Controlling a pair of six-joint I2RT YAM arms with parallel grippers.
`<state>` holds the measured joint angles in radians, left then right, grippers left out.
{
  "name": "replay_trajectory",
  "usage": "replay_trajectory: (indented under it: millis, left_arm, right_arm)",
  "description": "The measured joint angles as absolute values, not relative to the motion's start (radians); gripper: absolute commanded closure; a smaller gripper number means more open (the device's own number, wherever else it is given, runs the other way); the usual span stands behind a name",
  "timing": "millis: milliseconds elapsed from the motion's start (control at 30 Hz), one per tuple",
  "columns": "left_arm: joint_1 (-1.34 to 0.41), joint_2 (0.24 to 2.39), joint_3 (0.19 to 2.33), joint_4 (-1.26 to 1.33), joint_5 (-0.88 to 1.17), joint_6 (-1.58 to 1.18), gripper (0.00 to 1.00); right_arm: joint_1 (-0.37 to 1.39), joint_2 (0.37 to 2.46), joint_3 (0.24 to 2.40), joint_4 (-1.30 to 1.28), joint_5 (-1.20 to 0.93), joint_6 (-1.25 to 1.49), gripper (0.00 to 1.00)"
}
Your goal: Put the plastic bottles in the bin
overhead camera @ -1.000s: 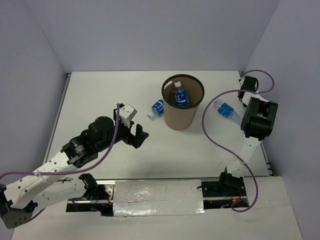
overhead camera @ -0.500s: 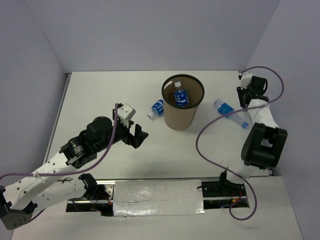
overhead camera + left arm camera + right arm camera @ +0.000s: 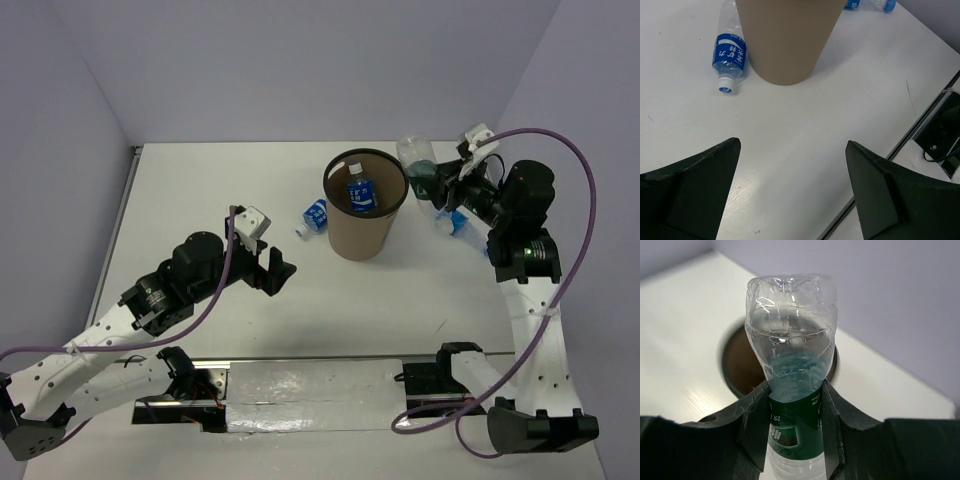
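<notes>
A clear bottle with a green label [image 3: 791,365] is pinched at its labelled middle by the jaws of the right gripper [image 3: 795,412] and is held in the air, base foremost, just right of the bin [image 3: 362,235]. One blue-labelled bottle [image 3: 360,194] is seen inside the bin. A second bottle [image 3: 729,54] lies on the table [image 3: 790,125] just left of the bin's foot. A third bottle [image 3: 453,222] lies to the bin's right, partly hidden by the right arm. The left gripper [image 3: 792,145] is held well above the table, near-left of the bin, jaws spread.
</notes>
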<state>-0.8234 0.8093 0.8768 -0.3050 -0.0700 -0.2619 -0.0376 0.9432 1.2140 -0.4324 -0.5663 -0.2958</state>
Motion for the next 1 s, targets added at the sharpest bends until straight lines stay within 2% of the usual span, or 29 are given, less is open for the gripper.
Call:
replay_trajectory:
  millis: [133, 300, 400, 500, 533, 600, 633, 700, 900, 1000]
  left_arm:
    - [-0.82, 0.81, 0.876, -0.304, -0.069, -0.262, 0.01]
    - [-0.819, 0.811, 0.86, -0.294, -0.069, -0.262, 0.01]
    - [-0.819, 0.817, 0.86, -0.292, -0.069, -0.262, 0.01]
    - [-0.819, 0.822, 0.86, -0.292, -0.07, -0.262, 0.01]
    - [-0.819, 0.824, 0.86, -0.292, -0.071, -0.262, 0.01]
    - [-0.819, 0.828, 0.86, -0.291, -0.074, -0.262, 0.01]
    - [-0.819, 0.832, 0.859, -0.29, -0.077, -0.262, 0.01]
    - [-0.819, 0.844, 0.858, -0.285, -0.084, -0.262, 0.01]
    - [-0.796, 0.96, 0.867, -0.282, -0.099, -0.268, 0.02]
    - [-0.77, 1.065, 0.9, -0.298, -0.096, -0.271, 0.1]
  right_arm:
    - [0.055, 0.957, 1.243, -0.231, -0.664, -0.137, 0.93]
    - [0.116, 1.097, 1.226, 0.083, -0.683, 0.043, 0.92]
    - [0.138, 1.208, 1.208, 0.188, -0.661, 0.107, 0.87]
    - [0.152, 1.276, 1.172, 0.259, -0.639, 0.144, 0.67]
    - [0.154, 1.287, 1.153, 0.277, -0.638, 0.152, 0.5]
    - [0.157, 1.293, 1.119, 0.299, -0.636, 0.163, 0.3]
    - [0.157, 1.293, 1.103, 0.305, -0.636, 0.16, 0.12]
    - [0.159, 1.285, 1.077, 0.306, -0.639, 0.152, 0.0]
    - [0.149, 1.141, 1.044, 0.189, -0.665, 0.082, 0.0]
    - [0.119, 1.01, 1.045, 0.105, -0.739, 0.038, 0.0]
